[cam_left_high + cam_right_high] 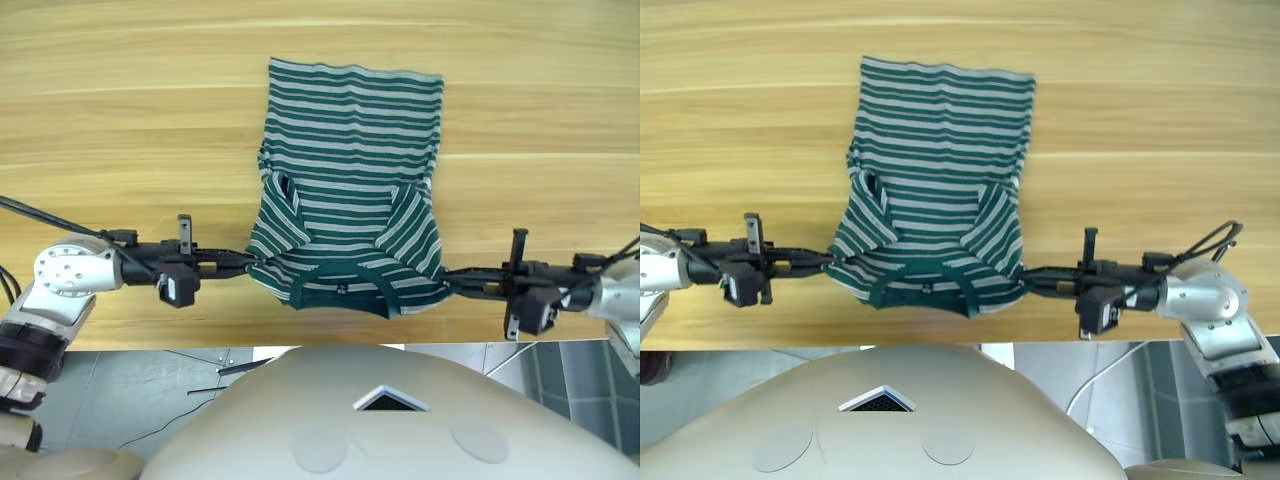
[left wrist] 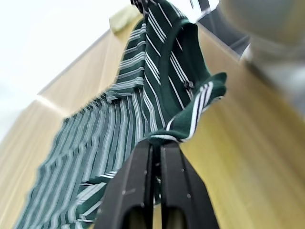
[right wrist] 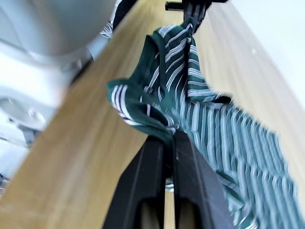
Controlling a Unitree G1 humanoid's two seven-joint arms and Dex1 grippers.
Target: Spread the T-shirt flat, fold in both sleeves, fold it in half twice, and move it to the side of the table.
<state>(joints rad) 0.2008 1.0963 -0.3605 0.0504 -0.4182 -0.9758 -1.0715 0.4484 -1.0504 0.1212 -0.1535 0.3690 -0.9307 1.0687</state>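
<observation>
The surface (image 1: pixel 120 120) is lit brightly and evenly; only a thin, soft shadow is cast along the edges of the T-shirt (image 1: pixel 350 150). Beyond the fingers (image 2: pixel 136 191) the background is blown out to white, and plank lines are bowed toward the head views' edges.

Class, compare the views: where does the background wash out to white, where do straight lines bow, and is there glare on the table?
Left wrist view: beyond the table, all burns out to white behind the T-shirt. Right wrist view: the same white-out past the table's edge. Eye views: the table's grain lines bow slightly, a wide-lens distortion; the light is even, with no glare.
</observation>
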